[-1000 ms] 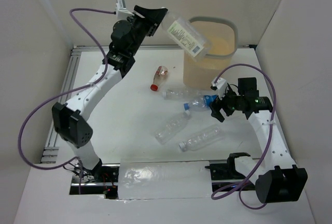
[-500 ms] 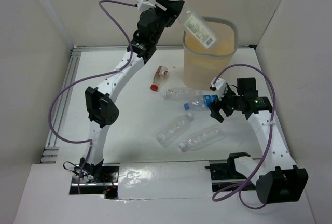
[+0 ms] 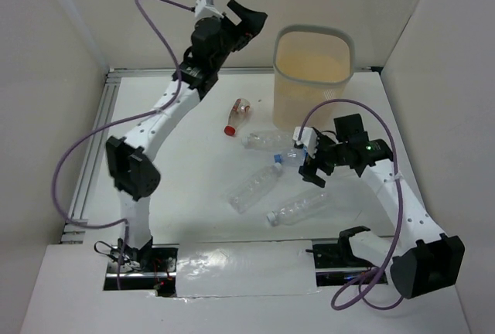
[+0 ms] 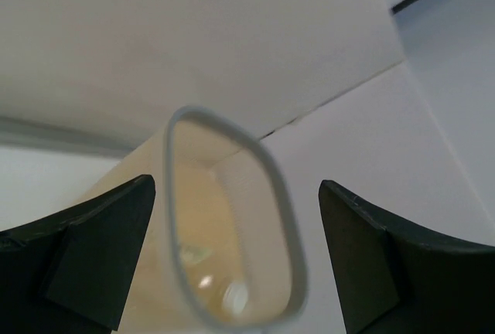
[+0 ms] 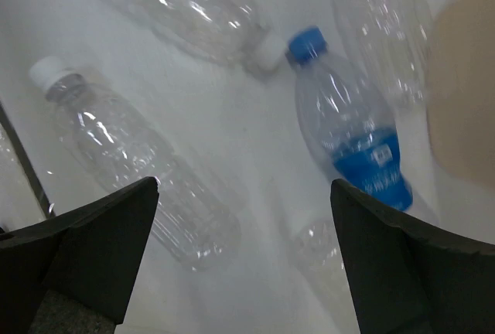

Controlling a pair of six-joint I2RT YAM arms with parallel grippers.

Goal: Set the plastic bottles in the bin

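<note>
My left gripper (image 3: 249,23): spread, up at the far edge beside the bin (image 3: 308,102).
My right gripper (image 3: 309,168): spread (nothing pinched), over the blue-capped bottle (image 5: 349,129).

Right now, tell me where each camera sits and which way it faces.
Top external: high behind the robot, looking down on the table, bin, loose bottles and both arms.
Left wrist: on the left gripper, facing the bin's mouth; both fingers show.
Right wrist: on the right gripper, facing down at the blue-labelled bottle; both fingers show.
Shared: top external and left wrist both show the bin.
</note>
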